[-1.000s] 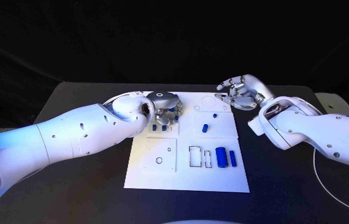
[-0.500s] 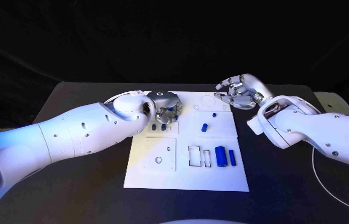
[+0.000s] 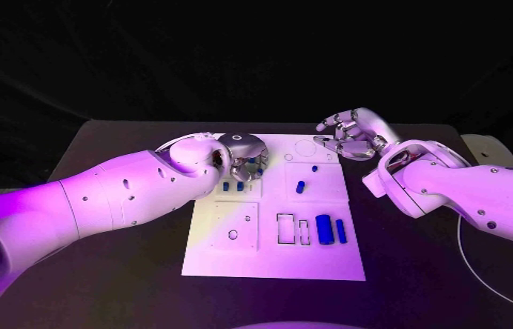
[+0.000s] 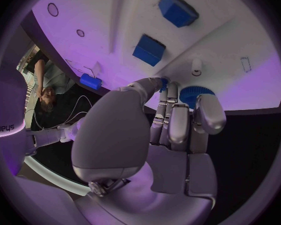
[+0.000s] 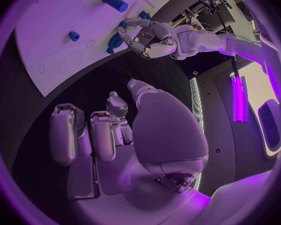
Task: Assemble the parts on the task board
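The white task board (image 3: 224, 258) lies mid-table. My left hand (image 3: 244, 153) hangs over its upper left area, and its fingertips (image 4: 206, 110) and thumb grip a blue ribbed round part (image 4: 192, 92) just above the board (image 4: 240, 20). Two small blue blocks (image 3: 225, 186) (image 3: 239, 186) lie just in front of that hand. A blue peg (image 3: 300, 187) and a smaller one (image 3: 314, 169) sit mid-board, and two blue bars (image 3: 324, 230) (image 3: 341, 230) lie at the right. My right hand (image 3: 351, 135) hovers at the board's far right corner, fingers apart, holding nothing.
Empty cut-outs on the board include a square plate with a hole (image 3: 234, 234) and rectangular slots (image 3: 287, 228). A white peg (image 4: 195, 66) stands on the board near my left fingertips. Black table (image 3: 118, 270) surrounds the board. A white object (image 3: 483, 147) lies at the table's right edge.
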